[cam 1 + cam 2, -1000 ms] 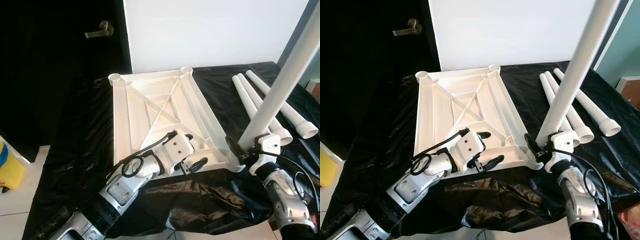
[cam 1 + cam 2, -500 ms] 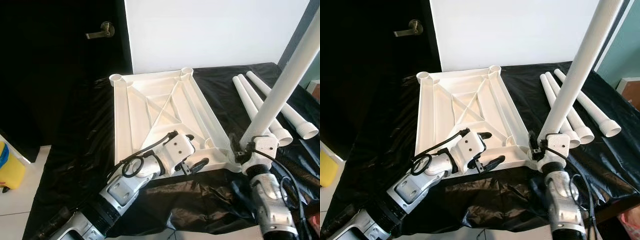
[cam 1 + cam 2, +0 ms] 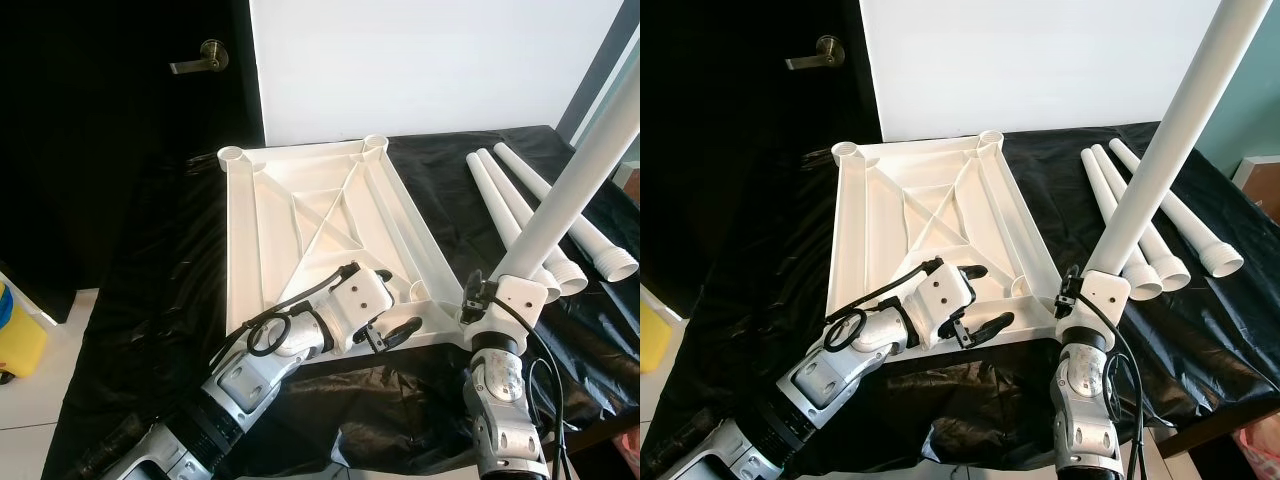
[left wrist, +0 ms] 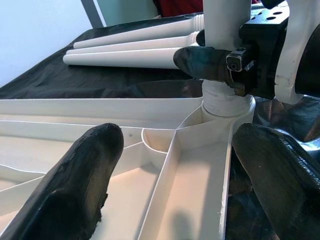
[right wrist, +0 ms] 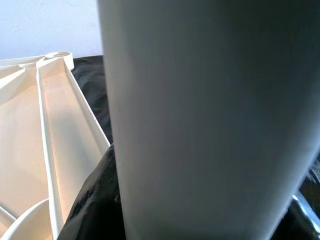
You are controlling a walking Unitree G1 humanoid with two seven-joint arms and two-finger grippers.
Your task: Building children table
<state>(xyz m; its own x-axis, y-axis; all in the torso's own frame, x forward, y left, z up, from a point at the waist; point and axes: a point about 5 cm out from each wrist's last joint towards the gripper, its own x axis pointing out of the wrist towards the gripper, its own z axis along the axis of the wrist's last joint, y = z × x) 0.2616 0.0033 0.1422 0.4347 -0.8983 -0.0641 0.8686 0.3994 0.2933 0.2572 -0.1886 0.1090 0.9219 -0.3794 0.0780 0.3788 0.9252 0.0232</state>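
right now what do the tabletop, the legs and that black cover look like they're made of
Tabletop: likely moulded white plastic, going by the ribbed underside and round corner sockets, with a smooth matte look.
Leg in the right gripper, and the three loose legs: white tubes with ridged ends, probably the same plastic.
Black cover: thin glossy plastic sheeting, wrinkled and shiny.

right arm swung in under the near right corner socket; right pincer [image 3: 490,297] rotated round upright leg [image 3: 560,200], leg leaning slightly more.
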